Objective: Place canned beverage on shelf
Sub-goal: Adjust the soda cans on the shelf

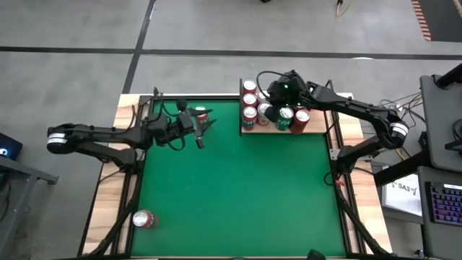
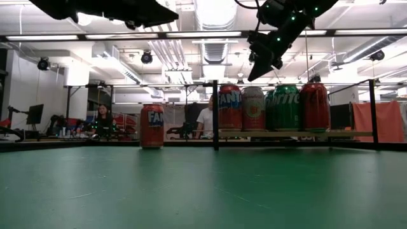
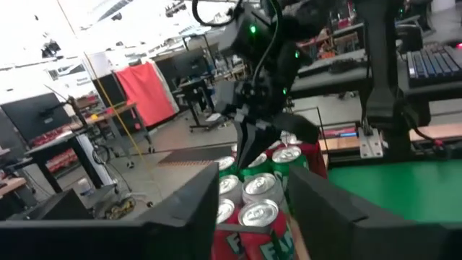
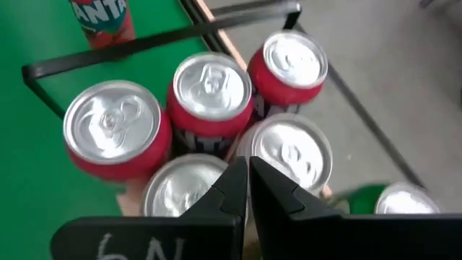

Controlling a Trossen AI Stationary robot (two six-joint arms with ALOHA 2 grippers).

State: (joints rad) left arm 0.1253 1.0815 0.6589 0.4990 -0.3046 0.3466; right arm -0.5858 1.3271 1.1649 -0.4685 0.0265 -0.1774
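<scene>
The shelf (image 1: 317, 128) is crowded with upright metal cans; a red can (image 1: 202, 115) is below the empty left pincer (image 1: 204, 127) — right pincer (image 1: 271, 101) pressed together.

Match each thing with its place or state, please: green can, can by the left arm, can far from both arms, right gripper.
Things:
1. green can
2. can by the left arm
3. can far from both arms
4. right gripper

Places or states:
A. upright on the felt, far from the shelf
B. jaws shut, above the shelf cans
C. upright on the shelf
D. upright on the felt, beside the shelf

Pairs: 1-C, 2-D, 3-A, 4-B
</scene>
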